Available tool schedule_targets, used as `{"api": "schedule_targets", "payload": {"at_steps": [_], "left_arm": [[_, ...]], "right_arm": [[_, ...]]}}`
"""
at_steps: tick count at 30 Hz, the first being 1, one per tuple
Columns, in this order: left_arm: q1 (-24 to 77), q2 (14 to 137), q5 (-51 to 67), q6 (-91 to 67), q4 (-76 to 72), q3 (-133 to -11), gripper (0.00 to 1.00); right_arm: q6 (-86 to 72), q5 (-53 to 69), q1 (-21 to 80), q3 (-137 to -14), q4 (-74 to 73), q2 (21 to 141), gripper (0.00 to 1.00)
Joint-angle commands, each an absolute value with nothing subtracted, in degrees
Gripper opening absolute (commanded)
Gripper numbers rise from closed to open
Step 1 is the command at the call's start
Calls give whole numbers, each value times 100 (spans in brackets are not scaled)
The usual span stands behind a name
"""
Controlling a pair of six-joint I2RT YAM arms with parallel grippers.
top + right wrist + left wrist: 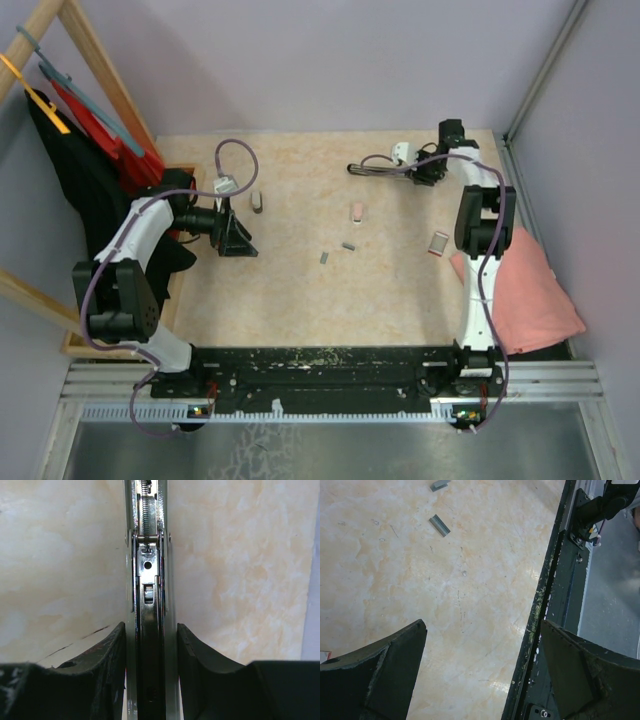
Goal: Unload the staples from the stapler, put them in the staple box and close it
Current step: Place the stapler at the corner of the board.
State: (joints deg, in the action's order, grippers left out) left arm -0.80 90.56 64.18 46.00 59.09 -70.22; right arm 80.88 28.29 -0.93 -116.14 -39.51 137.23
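Note:
The stapler (pixel 368 168) lies open at the far right of the table, a long dark and silver body. In the right wrist view its metal magazine (pixel 149 580) with a spring runs straight between my fingers. My right gripper (pixel 416 172) (pixel 150 645) is shut on the stapler, both pads against its rails. Two staples strips (pixel 348 245) (pixel 324 257) lie loose mid-table; they also show in the left wrist view (pixel 439 525) (pixel 439 485). My left gripper (pixel 238 250) (pixel 482 670) is open and empty, well above the table's left side.
A pink mini stapler (pixel 357 211) and a grey mini stapler (pixel 257 202) lie on the table. A small red-and-white box (pixel 438 244) sits by the right arm. A pink cloth (pixel 530 290) lies right. A wooden frame with dark cloth (pixel 80 170) stands left. A black rail (pixel 560 605) edges the table.

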Motion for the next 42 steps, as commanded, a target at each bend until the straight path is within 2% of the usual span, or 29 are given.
{"api": "schedule_targets", "payload": {"at_steps": [1, 4, 7, 10, 13, 18, 27, 34, 42], "left_arm": [[-123, 9147, 6575, 4768, 6002, -7013, 100], [-117, 9160, 6558, 4755, 5992, -7014, 100], [-118, 9182, 6547, 4746, 5983, -7014, 100], [-115, 9202, 6539, 4736, 5976, -7011, 100], [-117, 9196, 6539, 4742, 5972, -7003, 100], [-122, 9159, 6539, 4733, 5972, -7005, 100], [-130, 9149, 6556, 4721, 5963, -6996, 100], [-126, 9152, 6613, 4741, 5954, -6987, 100], [-131, 9089, 6644, 4781, 5965, -6952, 100]], "right_arm": [[8224, 2941, -137, -12390, -4069, 14051, 10], [8307, 2906, -132, -12487, -4103, 14147, 15], [8402, 2843, -138, -12473, -4097, 14181, 30], [8412, 2771, -139, -12477, -4069, 14180, 35], [8426, 2718, -133, -12454, -4028, 14158, 48], [8331, 2582, -133, -12427, -3937, 14150, 63], [8157, 2257, -132, -12240, -3521, 14017, 68], [7901, 1717, -134, -10860, -1882, 13333, 80], [7823, 1603, -127, -10743, -1787, 13258, 81]]}}
